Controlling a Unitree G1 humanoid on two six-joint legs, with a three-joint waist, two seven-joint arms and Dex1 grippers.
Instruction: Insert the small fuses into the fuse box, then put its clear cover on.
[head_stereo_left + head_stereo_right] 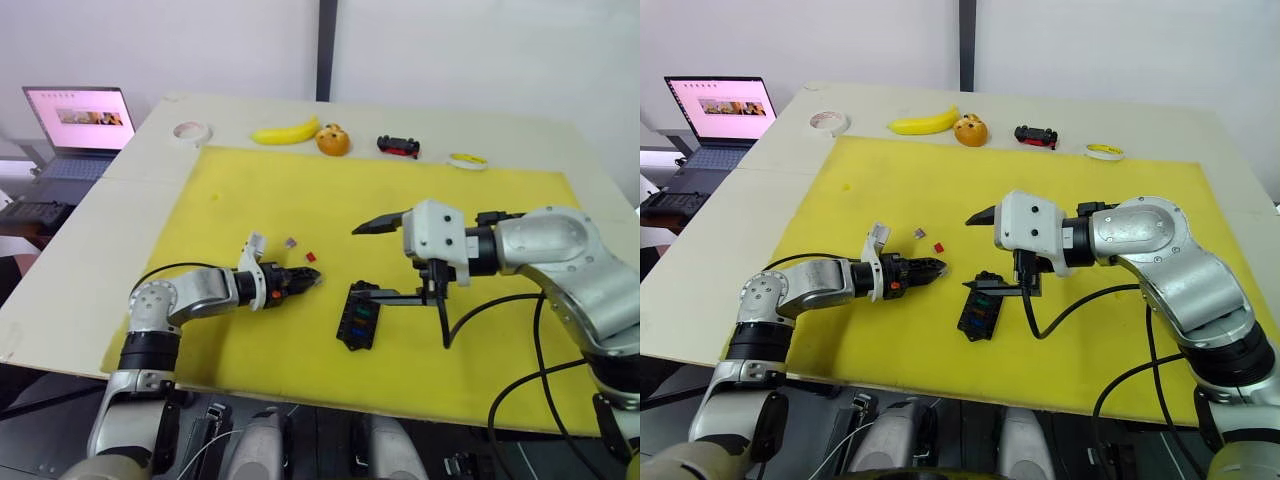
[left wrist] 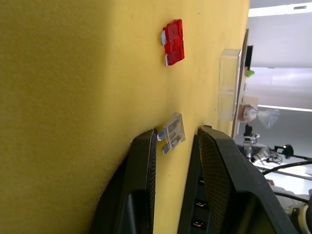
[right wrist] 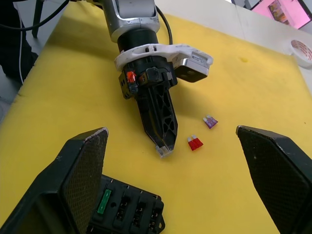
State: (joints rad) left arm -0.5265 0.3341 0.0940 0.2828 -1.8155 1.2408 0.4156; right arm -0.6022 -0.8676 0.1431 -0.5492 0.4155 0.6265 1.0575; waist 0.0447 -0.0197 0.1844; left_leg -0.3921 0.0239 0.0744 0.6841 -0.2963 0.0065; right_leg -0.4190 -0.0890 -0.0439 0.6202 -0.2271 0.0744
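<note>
On the yellow mat lies the black fuse box, with green, blue and amber fuses in its slots. My left gripper lies low on the mat to its left, narrowly open. A clear-grey fuse lies on the mat between its fingertips, and a gap shows beside it. A red fuse and a purplish one lie just beyond. My right gripper hovers over the box's far end, wide open and empty. The clear cover is near the mat's edge.
Along the table's far edge sit a tape roll, a banana, an orange toy, a small black-and-red car and a yellow ring. A laptop stands off the table at far left.
</note>
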